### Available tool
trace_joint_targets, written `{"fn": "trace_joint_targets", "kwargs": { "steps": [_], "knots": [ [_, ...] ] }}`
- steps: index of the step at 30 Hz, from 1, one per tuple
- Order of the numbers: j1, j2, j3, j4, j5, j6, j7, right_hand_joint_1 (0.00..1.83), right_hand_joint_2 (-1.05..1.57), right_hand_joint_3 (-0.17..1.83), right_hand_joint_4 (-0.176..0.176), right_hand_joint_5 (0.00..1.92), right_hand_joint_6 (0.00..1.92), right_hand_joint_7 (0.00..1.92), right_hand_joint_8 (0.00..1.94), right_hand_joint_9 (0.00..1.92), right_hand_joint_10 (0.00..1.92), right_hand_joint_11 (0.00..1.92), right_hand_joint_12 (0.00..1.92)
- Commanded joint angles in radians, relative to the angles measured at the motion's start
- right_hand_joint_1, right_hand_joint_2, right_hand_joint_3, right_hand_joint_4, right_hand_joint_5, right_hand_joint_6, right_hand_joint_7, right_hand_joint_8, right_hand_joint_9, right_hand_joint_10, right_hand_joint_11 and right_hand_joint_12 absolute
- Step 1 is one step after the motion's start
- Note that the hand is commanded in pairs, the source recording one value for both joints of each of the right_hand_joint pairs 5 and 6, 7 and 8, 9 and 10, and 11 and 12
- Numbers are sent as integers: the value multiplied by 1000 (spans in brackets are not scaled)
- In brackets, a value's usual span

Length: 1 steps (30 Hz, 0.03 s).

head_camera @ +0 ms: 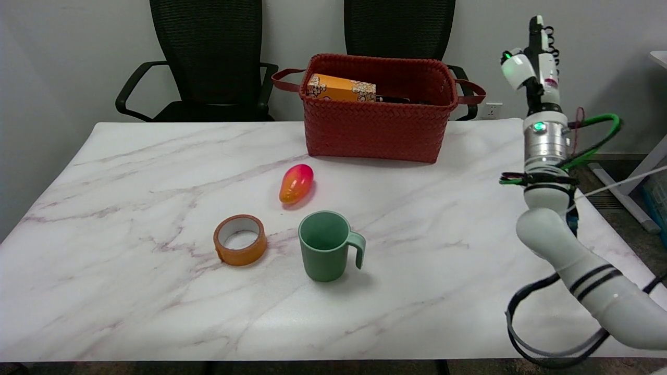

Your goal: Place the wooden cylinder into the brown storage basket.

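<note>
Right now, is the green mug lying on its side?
No, the green mug stands upright on the table, its open mouth facing up.

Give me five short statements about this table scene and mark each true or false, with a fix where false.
1. The green mug stands upright with its handle toward the picture's right. True.
2. The roll of tape lies inside the basket. False: it lies on the table, left of the mug.
3. An orange box sits in the basket. True.
4. The right hand holds the mango. False: the mango lies on the table; the hand is raised at the right, and no object shows in it.
5. A wooden cylinder lies on the table. False: none shows there.
</note>
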<state>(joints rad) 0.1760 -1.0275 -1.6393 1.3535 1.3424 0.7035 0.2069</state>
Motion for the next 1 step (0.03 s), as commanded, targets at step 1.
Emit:
{"fn": "trace_joint_targets", "kwargs": {
  "steps": [1],
  "knots": [
    [-301,6,91,274,41,132,60,142,1261,1168,0,0,0,25,25,19,19,123,123]
  ]
}}
